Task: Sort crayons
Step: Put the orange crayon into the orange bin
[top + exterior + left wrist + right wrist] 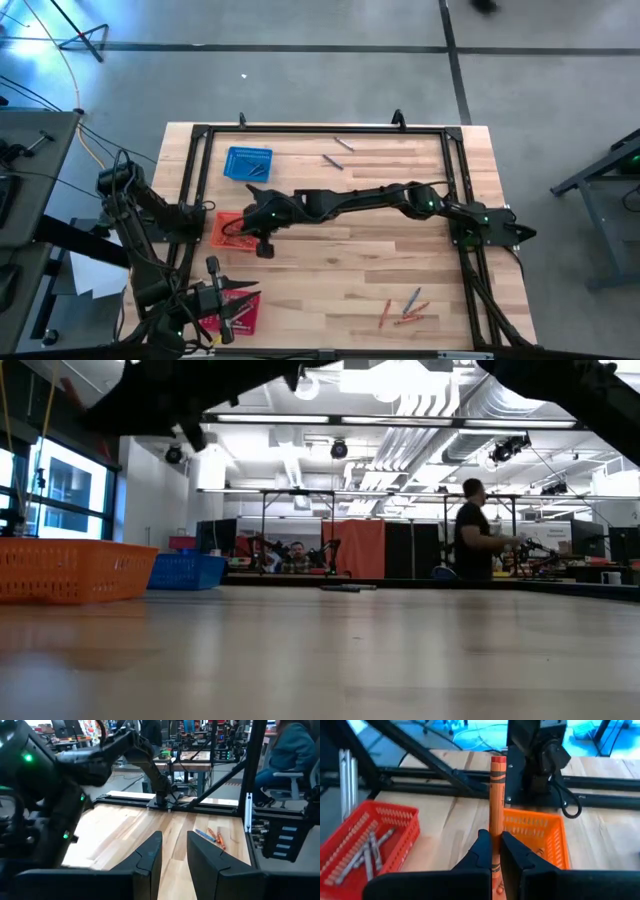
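Observation:
My right gripper reaches across the table from the right, shut on an orange crayon above the orange basket, which stands at the table's left. My left gripper stands open and level over the red basket at the near left, nothing between its fingers. The red basket holds several greyish crayons. A few loose crayons lie on the table at the near right, and two greyish ones lie at the far middle. My right gripper pinches the orange crayon between its two fingers. The crayon stands crosswise to the fingers: its lower part sticks out below them and its upper part rises above them. The fingers slant down from the table's right. The crayon is lifted clear.
A blue basket stands at the far left, beyond the orange one. A black frame runs around the table's edges. Bare wood lies in the table's middle. People are in the room behind the table.

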Motion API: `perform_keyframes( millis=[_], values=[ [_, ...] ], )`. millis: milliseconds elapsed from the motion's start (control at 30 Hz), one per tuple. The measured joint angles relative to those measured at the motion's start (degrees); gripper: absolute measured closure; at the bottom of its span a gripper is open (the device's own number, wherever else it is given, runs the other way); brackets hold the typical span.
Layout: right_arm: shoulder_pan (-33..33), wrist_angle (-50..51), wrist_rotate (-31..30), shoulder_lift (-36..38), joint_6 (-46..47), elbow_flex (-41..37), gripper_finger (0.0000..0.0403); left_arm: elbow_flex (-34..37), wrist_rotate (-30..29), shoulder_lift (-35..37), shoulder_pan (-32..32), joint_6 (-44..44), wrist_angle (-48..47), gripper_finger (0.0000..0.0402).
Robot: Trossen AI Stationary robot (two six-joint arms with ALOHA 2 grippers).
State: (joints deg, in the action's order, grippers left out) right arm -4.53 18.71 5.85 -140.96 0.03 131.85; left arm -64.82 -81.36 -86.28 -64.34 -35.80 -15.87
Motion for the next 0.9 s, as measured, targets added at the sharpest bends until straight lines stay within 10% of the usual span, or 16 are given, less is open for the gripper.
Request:
perform_keyframes(
  millis=[667,900],
  values=[
    [2.8,-15.4,-2.4,-9.3,4.9,-2.5,0.0402,0.0,0.2,0.0,0.0,0.5,2.2,0.0326],
    [3.4,-14.2,1.1,-9.3,6.6,-2.5,0.0327,0.0,0.2,0.0,0.0,0.5,2.3,0.0326]
  ],
)
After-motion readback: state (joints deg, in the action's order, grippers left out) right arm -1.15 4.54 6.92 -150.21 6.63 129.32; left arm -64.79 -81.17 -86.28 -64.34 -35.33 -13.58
